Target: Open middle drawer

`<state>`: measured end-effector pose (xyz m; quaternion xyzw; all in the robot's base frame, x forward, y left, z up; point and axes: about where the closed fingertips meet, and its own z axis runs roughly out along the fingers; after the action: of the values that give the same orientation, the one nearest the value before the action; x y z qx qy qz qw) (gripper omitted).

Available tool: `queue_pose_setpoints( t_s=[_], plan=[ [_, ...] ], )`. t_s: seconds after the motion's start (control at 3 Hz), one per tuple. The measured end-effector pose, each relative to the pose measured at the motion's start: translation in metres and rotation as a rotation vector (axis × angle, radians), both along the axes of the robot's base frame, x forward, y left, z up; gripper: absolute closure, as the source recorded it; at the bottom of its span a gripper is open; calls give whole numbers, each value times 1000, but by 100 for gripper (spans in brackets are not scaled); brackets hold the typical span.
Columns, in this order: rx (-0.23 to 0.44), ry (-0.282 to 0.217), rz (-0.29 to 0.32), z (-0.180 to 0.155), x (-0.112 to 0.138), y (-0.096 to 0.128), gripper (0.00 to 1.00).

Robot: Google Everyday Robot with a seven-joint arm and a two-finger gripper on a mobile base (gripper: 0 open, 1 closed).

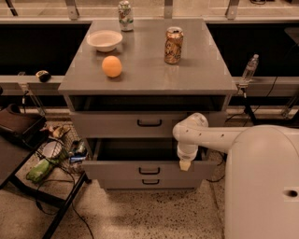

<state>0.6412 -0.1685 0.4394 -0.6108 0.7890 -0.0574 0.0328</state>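
The middle drawer [121,169] is the second of the grey cabinet's three. It stands pulled out toward me, and its dark inside [140,150] shows behind the flat front. Its small black bar handle [149,171] sits at the middle of the front. My gripper [185,164] hangs from the white arm [205,137] and rests at the top edge of this drawer's front, near its right end. The top drawer [107,125] above it is shut. The lowest drawer [150,182] shows just below as a narrow strip.
On the cabinet top stand a white bowl [104,40], an orange [112,66], a brown can [173,45] and a green-white can [125,9]. A wire basket of clutter [58,149] and a dark stand [18,154] are on the left. A water bottle [250,68] is on the right.
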Motion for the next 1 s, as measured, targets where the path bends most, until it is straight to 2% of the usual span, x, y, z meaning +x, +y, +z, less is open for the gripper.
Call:
queue_pose_setpoints(
  t_s=[1.0],
  plan=[
    [0, 0, 0, 0, 0, 0, 12]
  ],
)
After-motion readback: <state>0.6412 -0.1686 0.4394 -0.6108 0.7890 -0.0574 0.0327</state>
